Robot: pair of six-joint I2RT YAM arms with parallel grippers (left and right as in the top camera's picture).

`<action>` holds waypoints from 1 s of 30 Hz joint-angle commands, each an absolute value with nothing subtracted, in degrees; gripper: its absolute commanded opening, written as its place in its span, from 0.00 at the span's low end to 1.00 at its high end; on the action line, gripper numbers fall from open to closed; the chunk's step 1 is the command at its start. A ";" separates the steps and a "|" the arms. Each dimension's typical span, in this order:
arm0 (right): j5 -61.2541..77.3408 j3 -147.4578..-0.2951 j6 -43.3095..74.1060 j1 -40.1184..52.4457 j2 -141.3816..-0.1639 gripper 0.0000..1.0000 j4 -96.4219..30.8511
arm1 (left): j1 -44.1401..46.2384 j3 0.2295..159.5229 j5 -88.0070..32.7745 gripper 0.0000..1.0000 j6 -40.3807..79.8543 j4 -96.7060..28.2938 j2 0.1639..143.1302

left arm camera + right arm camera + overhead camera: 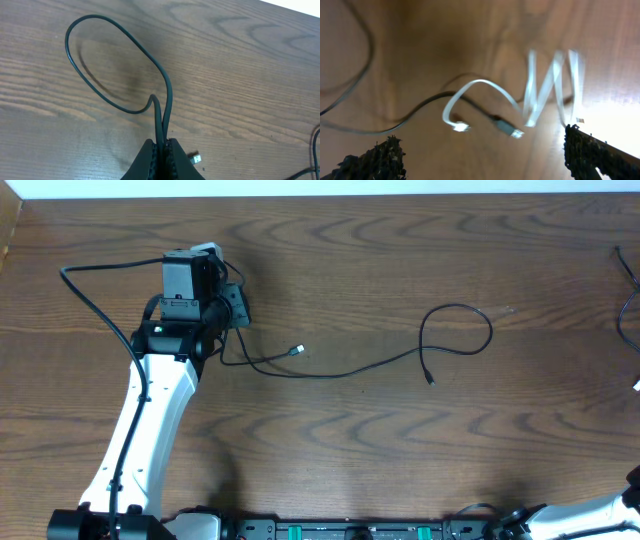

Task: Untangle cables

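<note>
One thin black cable (350, 370) lies across the table middle, with a loop on its right and a small plug (297, 351) near my left arm. My left gripper (236, 308) is shut on this cable. In the left wrist view the jaws (161, 145) pinch two strands of the cable (95, 17), which loops out ahead, with the plug (197, 159) beside the jaws. My right gripper (481, 137) is open and empty above a blurred white cable (475, 84) and a black cable's plug end (506, 127).
More thin cable (626, 280) shows at the table's right edge in the overhead view. The right arm's base (600, 515) is at the bottom right. The table's far edge runs along the top.
</note>
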State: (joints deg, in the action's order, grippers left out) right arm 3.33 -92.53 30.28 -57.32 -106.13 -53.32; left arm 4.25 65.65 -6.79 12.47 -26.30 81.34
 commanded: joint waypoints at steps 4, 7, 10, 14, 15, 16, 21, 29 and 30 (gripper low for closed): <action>17.47 -98.00 21.82 -53.60 -102.02 0.99 -54.06 | 4.38 66.63 -7.11 0.08 10.09 -24.73 80.60; 23.29 -98.59 17.56 -50.39 -99.48 0.99 -54.30 | 4.38 67.09 -7.11 0.08 10.11 -24.77 79.92; 24.82 -98.59 14.17 -45.52 -96.62 0.99 -55.94 | 4.38 67.90 -7.16 0.08 10.13 -25.71 78.54; 24.82 -98.59 9.56 -37.17 -93.84 0.99 -59.00 | 4.36 70.63 -7.14 0.08 10.13 -30.37 76.79; 24.82 -98.59 8.80 -35.09 -93.41 0.99 -59.59 | 4.36 71.35 -7.14 0.08 10.13 -31.70 76.49; 24.82 -98.59 8.16 -33.06 -93.19 0.99 -60.29 | 4.34 72.05 -7.11 0.08 10.13 -33.08 76.23; 24.10 -98.43 6.63 -22.57 -93.01 0.99 -64.49 | 4.29 74.13 -7.07 0.08 10.24 -40.62 75.94; 20.69 -97.62 5.82 -9.26 -93.82 0.99 -66.67 | 4.27 74.11 -10.48 0.08 13.50 -48.18 79.05; 20.69 -97.43 4.91 -7.70 -94.24 0.99 -66.70 | 4.27 74.11 -12.47 0.08 13.08 -47.72 79.44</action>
